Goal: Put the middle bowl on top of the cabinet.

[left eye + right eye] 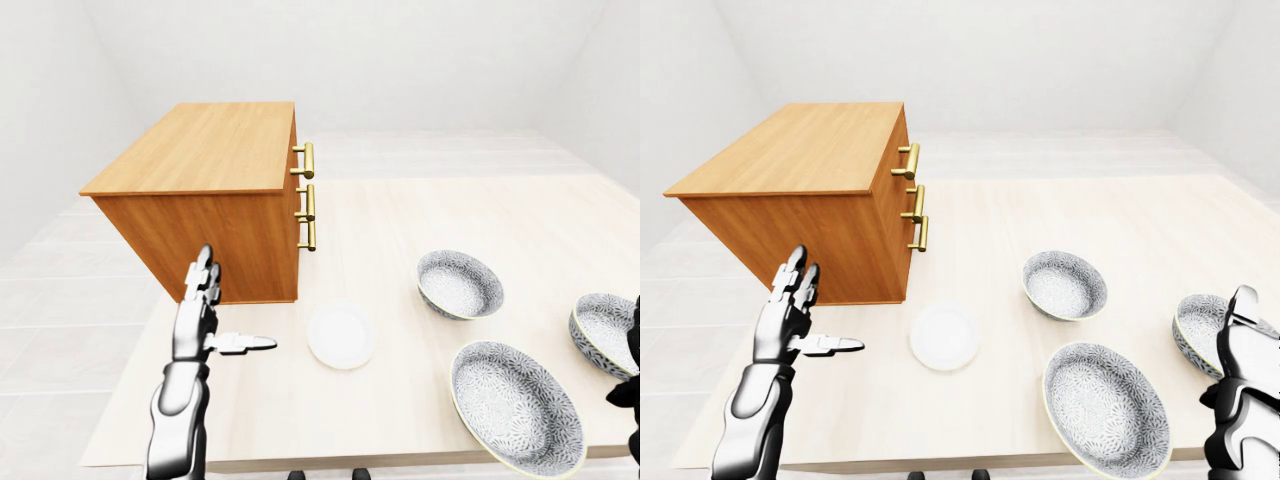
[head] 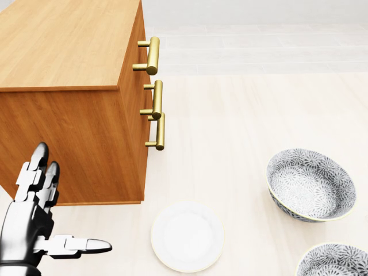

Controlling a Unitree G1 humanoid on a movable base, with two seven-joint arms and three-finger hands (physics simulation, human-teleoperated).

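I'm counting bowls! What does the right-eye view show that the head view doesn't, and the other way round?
Only the right-eye view: the silver right hand and a third grey patterned bowl by that view's right edge. Only the head view: nothing new, it just looks closer. Both: the orange wooden cabinet, the round white plate, the open silver left hand, the small grey patterned bowl and the big grey patterned bowl.

The cabinet is showing orange-brown wood grain, its handles brass-gold. Right of it, a plate is gleaming plain white, and the bowls are wearing grey-and-white floral print.
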